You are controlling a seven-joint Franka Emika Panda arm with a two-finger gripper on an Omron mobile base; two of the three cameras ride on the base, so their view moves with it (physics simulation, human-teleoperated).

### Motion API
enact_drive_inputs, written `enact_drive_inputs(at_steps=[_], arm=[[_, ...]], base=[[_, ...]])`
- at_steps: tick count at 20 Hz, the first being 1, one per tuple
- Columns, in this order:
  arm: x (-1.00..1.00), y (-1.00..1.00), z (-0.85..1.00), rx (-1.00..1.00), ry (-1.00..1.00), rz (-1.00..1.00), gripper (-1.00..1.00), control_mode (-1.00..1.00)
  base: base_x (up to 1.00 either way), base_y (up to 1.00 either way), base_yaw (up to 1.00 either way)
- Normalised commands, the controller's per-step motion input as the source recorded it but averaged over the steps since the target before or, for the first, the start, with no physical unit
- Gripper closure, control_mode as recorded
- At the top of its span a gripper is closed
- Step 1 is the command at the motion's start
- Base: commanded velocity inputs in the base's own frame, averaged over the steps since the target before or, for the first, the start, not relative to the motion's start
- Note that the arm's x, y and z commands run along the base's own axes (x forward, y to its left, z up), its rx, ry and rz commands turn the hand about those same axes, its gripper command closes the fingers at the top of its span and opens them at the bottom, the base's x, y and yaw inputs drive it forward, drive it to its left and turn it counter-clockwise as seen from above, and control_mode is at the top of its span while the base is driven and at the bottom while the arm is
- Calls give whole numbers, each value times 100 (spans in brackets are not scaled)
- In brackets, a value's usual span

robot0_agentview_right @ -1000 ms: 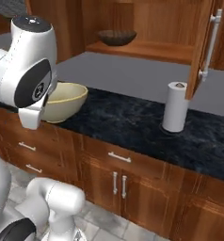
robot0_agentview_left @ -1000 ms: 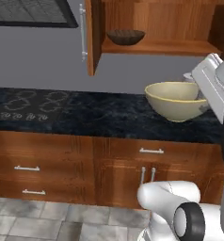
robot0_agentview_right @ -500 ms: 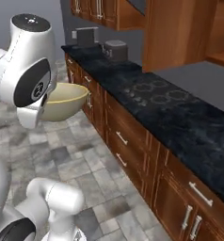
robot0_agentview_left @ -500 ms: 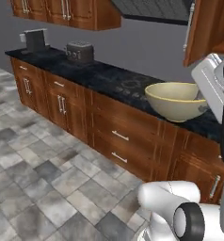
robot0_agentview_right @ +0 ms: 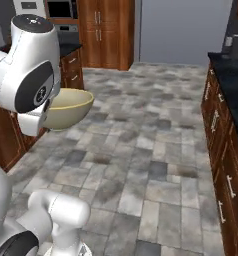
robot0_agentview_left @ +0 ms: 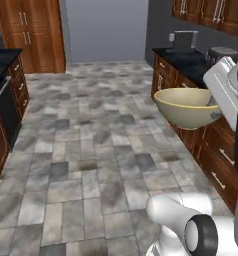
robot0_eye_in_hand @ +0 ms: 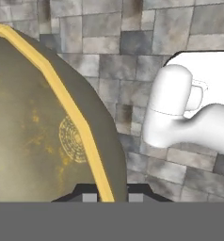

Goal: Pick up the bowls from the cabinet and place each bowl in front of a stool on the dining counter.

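Base has swung away from the wall cabinet toward open tiled floor (robot0_agentview_left: 81,150) — cream ceramic bowl (robot0_agentview_left: 187,106) carried, fingers (robot0_eye_in_hand: 88,196) pinched on its rim; transit to the dining counter likely underway.

Grey stone floor (robot0_eye_in_hand: 132,52) lies straight below the pincer (robot0_eye_in_hand: 112,196) and spreads far ahead of it (robot0_agentview_left: 91,150). Just beside the pincer, on its right, runs a wood base unit (robot0_agentview_left: 218,160) with silver drawer handles (robot0_agentview_left: 218,180) and a black top (robot0_agentview_left: 183,57). On that top, well beyond the pincer, stand a grey boxy appliance (robot0_agentview_left: 183,40) and a rounder one (robot0_agentview_left: 222,52). Wall cabinets (robot0_agentview_left: 211,12) hang above them. Far ahead are a plain grey wall (robot0_agentview_left: 106,30) and a tall wood cupboard (robot0_agentview_left: 36,30); a built-in oven (robot0_agentview_right: 61,9) sits to its left.
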Motion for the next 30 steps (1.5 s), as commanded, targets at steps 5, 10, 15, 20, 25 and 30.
enact_drive_inputs(at_steps=[5,10,15,20,25,30], arm=[[0,0,0,0,0,0,100,100],[0,0,0,0,0,0,100,100],[0,0,0,0,0,0,100,100],[0,0,0,0,0,0,100,100],[0,0,0,0,0,0,100,100],[0,0,0,0,0,0,100,100]], base=[[0,8,100],[0,64,82],[13,100,37],[-34,100,53],[-57,84,87],[-33,95,70]])
